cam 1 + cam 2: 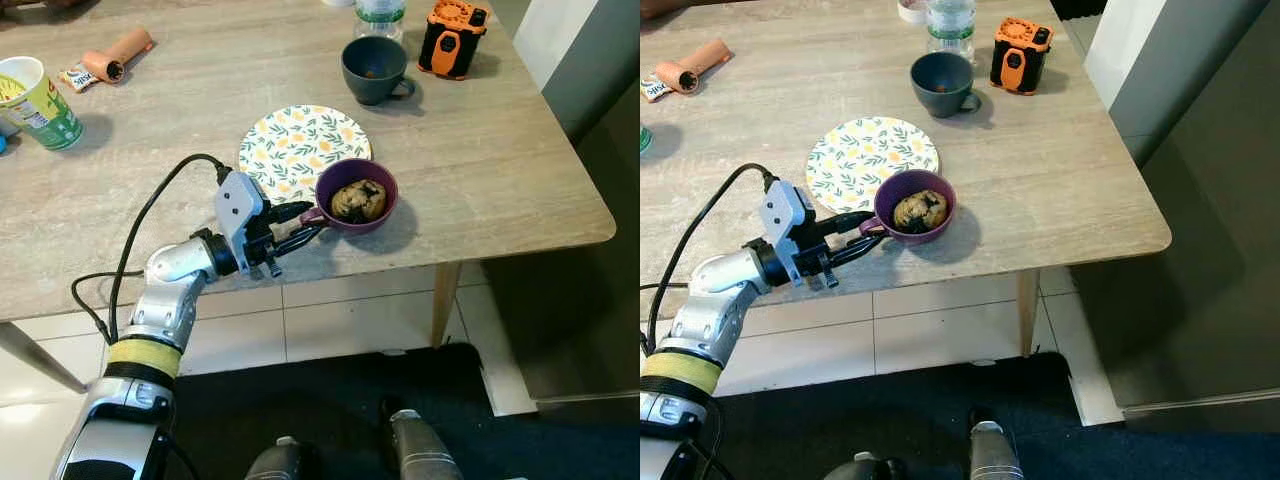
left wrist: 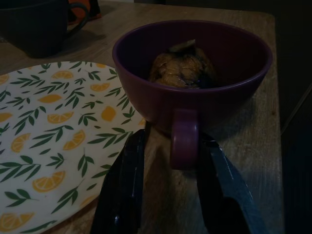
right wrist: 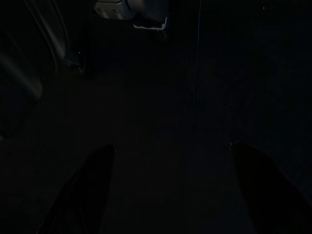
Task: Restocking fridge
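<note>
Left gripper (image 2: 168,161) is straddling, fingers spread, the handle of one purple cup (image 1: 356,195) holding one muffin (image 2: 183,68); wrist view is revealing the gap; right gripper (image 3: 170,161) is hanging open

Both eye views look steeply down from the head onto the counter (image 1: 480,170) edge, sharing the purple cup (image 1: 357,196) and patterned plate (image 1: 871,156). The left wrist view sits low and close behind that cup's handle. The right wrist view faces darkness.
</note>
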